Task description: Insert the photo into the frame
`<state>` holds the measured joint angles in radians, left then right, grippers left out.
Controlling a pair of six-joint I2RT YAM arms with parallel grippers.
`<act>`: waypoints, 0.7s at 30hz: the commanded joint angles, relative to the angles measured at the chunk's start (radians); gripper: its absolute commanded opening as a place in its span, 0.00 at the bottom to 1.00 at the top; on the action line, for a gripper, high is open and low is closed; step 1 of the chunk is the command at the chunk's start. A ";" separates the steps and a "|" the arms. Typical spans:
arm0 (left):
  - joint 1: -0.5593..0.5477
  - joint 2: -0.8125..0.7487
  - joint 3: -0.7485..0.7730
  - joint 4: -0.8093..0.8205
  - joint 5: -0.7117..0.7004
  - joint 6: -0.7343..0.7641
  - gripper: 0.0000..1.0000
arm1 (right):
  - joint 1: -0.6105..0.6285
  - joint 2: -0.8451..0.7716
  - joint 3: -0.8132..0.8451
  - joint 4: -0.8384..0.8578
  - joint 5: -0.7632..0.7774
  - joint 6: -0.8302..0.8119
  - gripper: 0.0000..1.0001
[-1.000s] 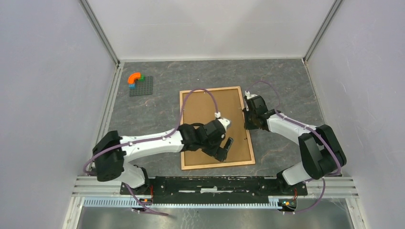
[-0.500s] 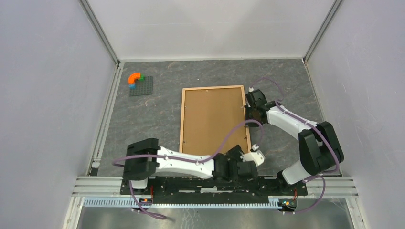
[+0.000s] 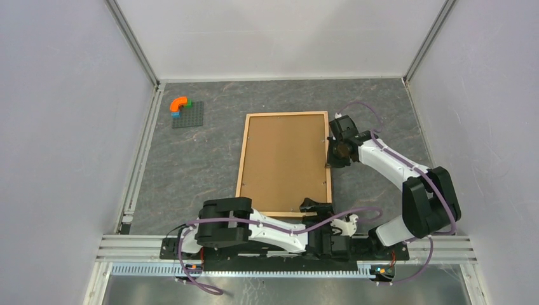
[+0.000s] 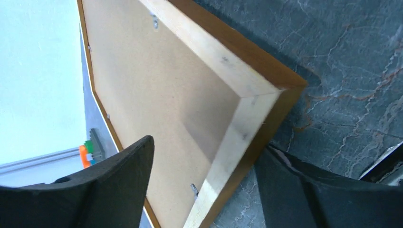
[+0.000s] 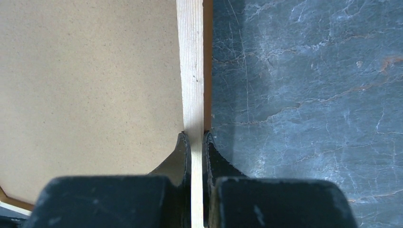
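Counts one frame, back up, right side lifted, at mid worktop, brown backing board inside. Shows four metal tabs in left wrist view. Right gripper pinching the right rail. Left gripper spread wide, straddling the near right corner. Notes one grey baseplate with one orange curved brick, far left, well apart.
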<state>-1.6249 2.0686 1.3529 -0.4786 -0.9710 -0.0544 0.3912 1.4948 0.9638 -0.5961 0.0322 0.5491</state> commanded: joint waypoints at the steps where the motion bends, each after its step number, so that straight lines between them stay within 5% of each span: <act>1: -0.002 0.016 0.001 0.103 -0.220 0.139 0.71 | -0.007 -0.067 0.055 0.029 -0.022 0.059 0.00; 7: -0.002 -0.072 -0.063 0.161 -0.321 0.161 0.31 | -0.007 -0.109 0.044 0.068 -0.085 -0.003 0.00; 9: -0.003 -0.123 -0.073 0.143 -0.341 0.149 0.22 | -0.009 -0.133 0.053 0.108 -0.157 -0.065 0.12; 12: -0.001 -0.208 -0.059 0.067 -0.352 0.106 0.18 | -0.014 -0.193 0.107 0.093 -0.119 -0.140 0.34; 15: -0.003 -0.307 -0.042 0.013 -0.345 0.076 0.03 | -0.017 -0.264 0.209 0.034 0.002 -0.206 0.52; 21: -0.002 -0.491 0.013 0.038 -0.243 0.113 0.02 | -0.017 -0.363 0.395 -0.049 0.137 -0.257 0.63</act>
<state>-1.6306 1.7153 1.2804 -0.4778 -1.1709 0.0731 0.3775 1.2140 1.2358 -0.5968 0.0544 0.3561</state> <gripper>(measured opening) 0.348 0.623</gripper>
